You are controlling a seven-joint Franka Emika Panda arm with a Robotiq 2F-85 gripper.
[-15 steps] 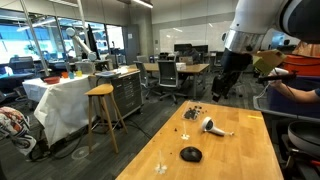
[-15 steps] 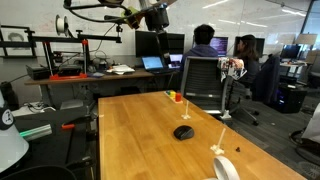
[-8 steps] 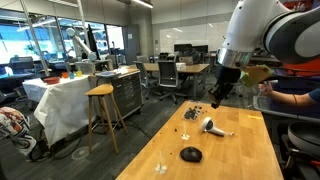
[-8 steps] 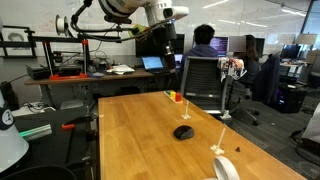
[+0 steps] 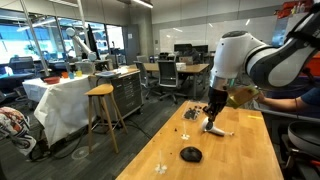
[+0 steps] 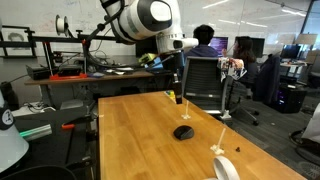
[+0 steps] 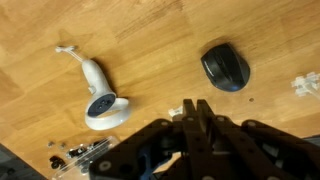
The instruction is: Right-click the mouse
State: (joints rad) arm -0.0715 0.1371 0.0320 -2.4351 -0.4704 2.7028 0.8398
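Wood-topped table [image 5: 250, 150] in an open-plan office, with one small black mouse [image 5: 190, 154] lying flat on bare wood near its front edge in an exterior view; it sits mid-table in another [image 6: 183, 132]. Nothing touches the mouse.

Compared with a second ago, the arm has dropped from high above the table, and its gripper [image 5: 211, 112] now hangs low over the far part of the table. The mouse has not moved.

Counted: one mouse, one gripper, one white-handled tool with a dark head [image 5: 215, 127], and one cluster of tiny dark bits [image 5: 192, 113]. The tool lies next to the bits, apart from the mouse.

From the wrist camera, the gripper [image 7: 196, 104] has its fingers pressed together and holds nothing. The mouse [image 7: 225, 67] lies just beyond the fingertips and to one side, and the tool [image 7: 98, 95] is well apart on the other side. The bits [image 7: 80, 152] are partly cut off at the picture's lower edge and are too small to identify.
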